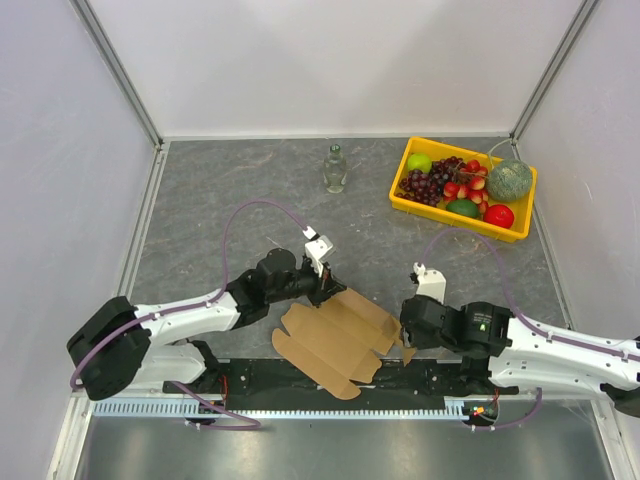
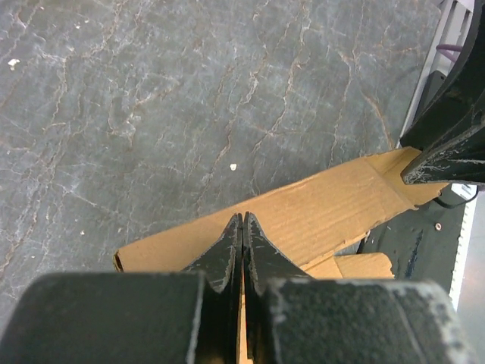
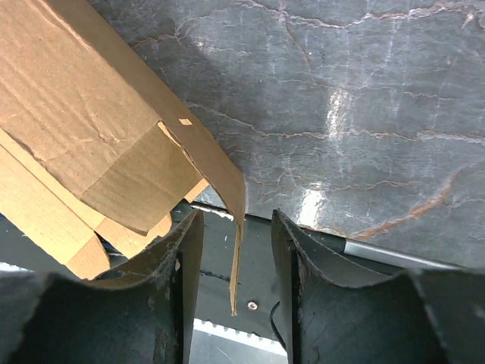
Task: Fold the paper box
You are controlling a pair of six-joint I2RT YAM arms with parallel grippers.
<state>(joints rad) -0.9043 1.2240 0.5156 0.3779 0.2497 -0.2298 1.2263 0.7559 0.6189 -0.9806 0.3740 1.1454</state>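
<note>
The paper box (image 1: 338, 340) is a flat brown die-cut cardboard sheet with flaps, lying at the table's near edge between both arms. My left gripper (image 1: 326, 290) is at its far left corner and is shut on nothing; in the left wrist view (image 2: 242, 220) the cardboard (image 2: 318, 212) runs behind the closed fingers. My right gripper (image 1: 407, 340) is at the sheet's right end. In the right wrist view (image 3: 236, 227) it is open, with a thin flap (image 3: 236, 258) hanging edge-on between the fingers, touching neither.
A yellow tray (image 1: 410, 197) of fruit stands at the back right. A small glass bottle (image 1: 335, 168) stands at the back centre. The black base rail (image 1: 420, 378) runs along the near edge under the sheet.
</note>
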